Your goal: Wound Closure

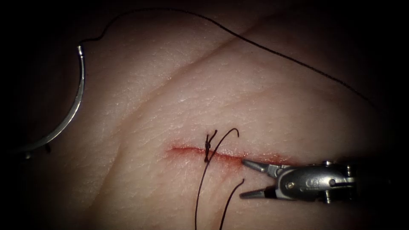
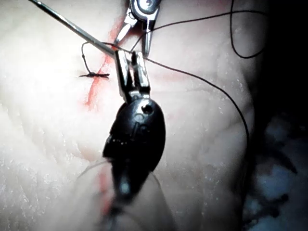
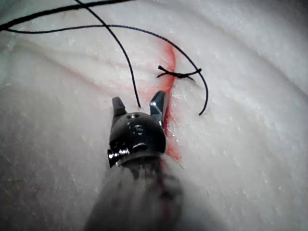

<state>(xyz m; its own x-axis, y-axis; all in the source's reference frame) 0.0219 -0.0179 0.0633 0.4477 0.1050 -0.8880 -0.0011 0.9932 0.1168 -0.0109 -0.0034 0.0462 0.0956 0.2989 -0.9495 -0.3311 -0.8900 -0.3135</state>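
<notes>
Steel of the curved needle lies free of the tissue, far left of the cut; your left tool pinches it near its point end, jaws pressed together, with the thread trailing from its swaged end over the tissue. Your right tool sits at the cut's right end, jaws spread and holding nothing, just right of the knot and its cut ends. Judged from this, keep your pinch firm on the needle and hold the spread jaws off the loose strands, so nothing snags the tied stitch.
</notes>
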